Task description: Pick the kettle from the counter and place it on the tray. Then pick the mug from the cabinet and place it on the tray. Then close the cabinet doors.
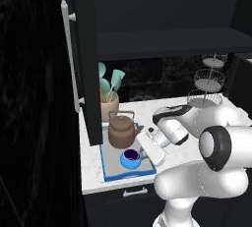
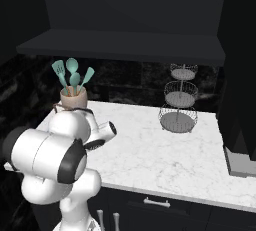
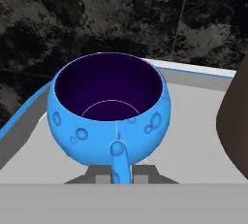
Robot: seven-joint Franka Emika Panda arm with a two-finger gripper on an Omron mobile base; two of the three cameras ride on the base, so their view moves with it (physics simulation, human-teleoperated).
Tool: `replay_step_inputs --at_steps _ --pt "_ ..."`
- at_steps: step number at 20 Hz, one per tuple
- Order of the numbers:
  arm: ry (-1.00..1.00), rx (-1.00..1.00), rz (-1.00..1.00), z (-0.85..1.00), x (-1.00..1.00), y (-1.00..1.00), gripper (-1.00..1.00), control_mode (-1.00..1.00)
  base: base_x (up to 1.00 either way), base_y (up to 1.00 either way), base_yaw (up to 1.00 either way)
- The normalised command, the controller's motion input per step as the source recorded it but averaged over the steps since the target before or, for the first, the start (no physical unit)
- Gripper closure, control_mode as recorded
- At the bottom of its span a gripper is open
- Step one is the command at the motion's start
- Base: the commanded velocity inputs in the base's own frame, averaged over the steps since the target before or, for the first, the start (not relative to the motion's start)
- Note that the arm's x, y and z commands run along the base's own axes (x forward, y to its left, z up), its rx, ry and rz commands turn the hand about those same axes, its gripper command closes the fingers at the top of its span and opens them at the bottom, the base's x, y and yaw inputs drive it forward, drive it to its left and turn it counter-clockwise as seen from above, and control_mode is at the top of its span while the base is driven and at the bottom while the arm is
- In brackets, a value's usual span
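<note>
Nearest the hand camera, the bright blue mug [image 3: 109, 114] sits upright on the grey floor of the tray [image 3: 193, 121], its dark purple inside open to view and its handle [image 3: 119, 162] pointing straight back between the fingertips [image 3: 99, 178]. The gripper [image 1: 142, 155] is closed down on that handle, jaws almost together. From the left base view the mug [image 1: 131, 158] stands in the front half of the blue-rimmed tray [image 1: 104, 164], which lies on the white marble counter [image 1: 91, 167] near its left end. The brown kettle [image 1: 121, 130] stands on the same tray just behind the mug, its side showing as a dark brown curve at the right edge of the hand view. Behind the tray a beige utensil pot [image 1: 110, 105] holds teal spatulas. An open black cabinet door [image 1: 83, 64] with a silver bar handle [image 1: 71, 56] hangs over the tray's left side. Farther right on the counter stands a three-tier wire basket stand [image 2: 179, 100], well apart from the tray.
</note>
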Motion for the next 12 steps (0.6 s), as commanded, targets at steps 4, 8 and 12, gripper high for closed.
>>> replay_step_inputs --at_steps 4,8,12 --pt "0.0 0.0 -0.01 -0.04 -0.11 0.03 -1.0 -1.0 0.0 0.0 0.0" --pt "0.0 0.0 -0.05 0.08 -0.15 0.03 -1.0 -1.0 0.0 0.0 0.0" --pt "0.0 0.0 -0.08 0.18 -0.2 0.01 -1.0 -1.0 0.0 0.0 0.0"
